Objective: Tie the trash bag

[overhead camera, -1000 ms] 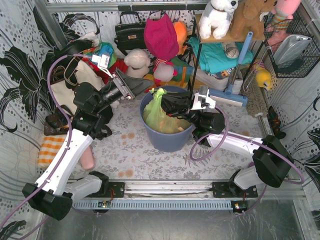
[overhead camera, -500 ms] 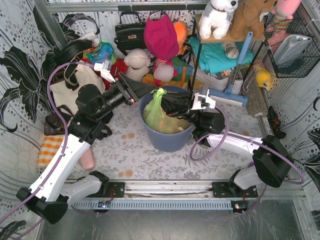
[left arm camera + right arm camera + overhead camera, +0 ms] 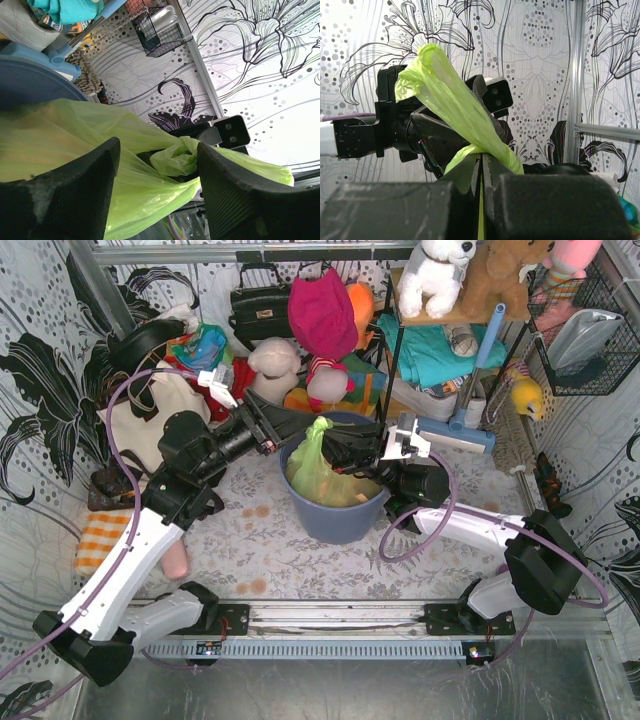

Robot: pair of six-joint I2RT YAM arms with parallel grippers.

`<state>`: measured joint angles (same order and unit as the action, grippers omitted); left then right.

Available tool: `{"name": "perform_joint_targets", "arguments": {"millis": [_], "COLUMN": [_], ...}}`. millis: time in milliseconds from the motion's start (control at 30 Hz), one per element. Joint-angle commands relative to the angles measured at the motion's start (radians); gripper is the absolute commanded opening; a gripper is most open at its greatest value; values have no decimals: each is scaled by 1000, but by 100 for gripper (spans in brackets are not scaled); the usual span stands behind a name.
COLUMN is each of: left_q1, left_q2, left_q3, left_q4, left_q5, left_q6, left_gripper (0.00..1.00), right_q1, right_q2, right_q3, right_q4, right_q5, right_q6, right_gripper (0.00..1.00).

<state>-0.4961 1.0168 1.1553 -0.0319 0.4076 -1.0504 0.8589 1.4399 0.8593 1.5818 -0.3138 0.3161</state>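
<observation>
The lime-green trash bag sits in the blue-grey bin, its top gathered into a twisted tail that stands up. My left gripper is open at the bin's far-left rim. In the left wrist view its fingers stand on either side of the bag's gathered plastic, and the left gripper is not closed on it. My right gripper is shut on the bag's neck. In the right wrist view the right gripper pinches the green plastic, and the tail rises up to the left.
A white tote bag lies behind the left arm. Plush toys and a black handbag crowd the back wall. A shelf rack and a blue mop stand right of the bin. An orange striped cloth lies at the left.
My left arm has dipped a little and turned slightly, its open gripper still close to the bag's twisted top. The right gripper and the bag have stayed put.
</observation>
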Motion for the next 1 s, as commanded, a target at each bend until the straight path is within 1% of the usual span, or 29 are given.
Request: {"name": "perform_joint_targets", "arguments": {"millis": [0,200,267,367,533,633,733,867,967], "left_q1": [-4,-5,-5,-5,-5,-5,-6,-5,-6], "left_q2": [-20,-25,-26,-32,-55,-66,-71,-66,-66], "left_q3": [-14,-21,-23,-28,-39,-46,-45,-46,-47], "left_q4": [53,72,75,75,61,57,56,71,76], "left_q5": [7,19,21,24,18,10,5,12,11], "left_q6": [-20,-38,-41,-46,-52,-56,-57,-67,-69], "left_gripper": [68,54,54,60,60,55,46,40,33], "right_q1": [9,9,9,9,9,9,9,9,9], "right_q2": [3,10,12,14,13,13,11,11,10], "right_q3": [20,19,18,17,14,14,10,9,7], "right_q4": [64,64,67,69,67,66,64,64,64], "right_q5": [13,16,17,23,30,30,29,26,24], "right_q6": [-13,-17,-18,-22,-41,-49,-57,-58,-58], "right_gripper": [0,0,0,0,0,0,0,0,0]}}
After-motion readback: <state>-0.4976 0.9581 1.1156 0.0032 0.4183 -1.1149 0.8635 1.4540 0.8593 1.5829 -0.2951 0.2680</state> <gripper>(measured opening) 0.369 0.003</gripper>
